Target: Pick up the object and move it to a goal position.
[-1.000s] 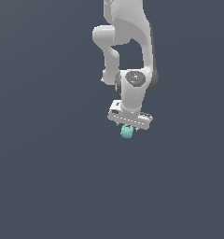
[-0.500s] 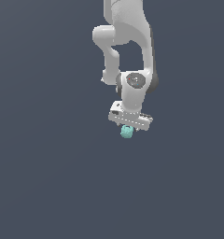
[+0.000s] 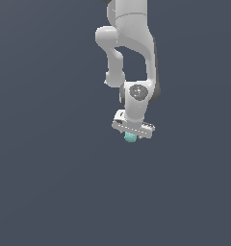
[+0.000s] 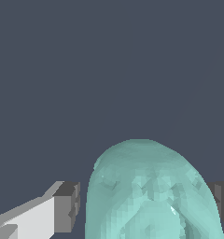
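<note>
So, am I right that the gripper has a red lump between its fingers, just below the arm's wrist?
Not quite: the lump is teal, not red, as the wrist view shows plainly. The rest stands: it sits between the fingers of the gripper, just below the arm's wrist.

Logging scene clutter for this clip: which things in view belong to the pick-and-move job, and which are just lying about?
Part of the job:
- teal lump, bumpy, sitting between the fingers
- gripper, still open around the lump, as the wrist view shows
- white-grey arm carrying the gripper

Just lying about:
- nothing visible; only a plain dark grey background, and no goal marker shows
</note>
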You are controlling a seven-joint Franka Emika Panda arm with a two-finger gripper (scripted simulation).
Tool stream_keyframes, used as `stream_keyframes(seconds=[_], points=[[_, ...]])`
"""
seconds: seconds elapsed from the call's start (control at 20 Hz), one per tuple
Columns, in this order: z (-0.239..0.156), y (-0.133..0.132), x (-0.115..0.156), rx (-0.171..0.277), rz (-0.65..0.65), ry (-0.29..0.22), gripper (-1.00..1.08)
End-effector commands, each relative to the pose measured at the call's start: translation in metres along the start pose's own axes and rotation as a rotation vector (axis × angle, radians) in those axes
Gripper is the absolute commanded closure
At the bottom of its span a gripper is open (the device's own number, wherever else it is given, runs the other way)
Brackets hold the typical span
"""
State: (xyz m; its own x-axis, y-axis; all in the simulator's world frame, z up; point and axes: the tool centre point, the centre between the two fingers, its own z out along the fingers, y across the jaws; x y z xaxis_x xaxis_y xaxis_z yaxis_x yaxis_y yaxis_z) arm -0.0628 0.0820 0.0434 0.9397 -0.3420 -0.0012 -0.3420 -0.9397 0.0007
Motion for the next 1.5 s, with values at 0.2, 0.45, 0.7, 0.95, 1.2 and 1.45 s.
stream_keyframes(seconds=[0.2, 0.45, 0.7, 0.95, 1.2, 1.45], points=[[0.004, 0.000, 0.001, 0.001, 0.000, 0.001, 1.08], [0.004, 0.000, 0.001, 0.001, 0.000, 0.001, 1.08], [0.002, 0.000, 0.002, 0.002, 0.000, 0.003, 1.08], [-0.011, 0.004, 0.007, 0.002, 0.000, 0.003, 1.08], [-0.037, 0.014, 0.019, 0.002, 0.000, 0.003, 1.08], [-0.076, 0.029, 0.037, 0.002, 0.000, 0.002, 1.08]])
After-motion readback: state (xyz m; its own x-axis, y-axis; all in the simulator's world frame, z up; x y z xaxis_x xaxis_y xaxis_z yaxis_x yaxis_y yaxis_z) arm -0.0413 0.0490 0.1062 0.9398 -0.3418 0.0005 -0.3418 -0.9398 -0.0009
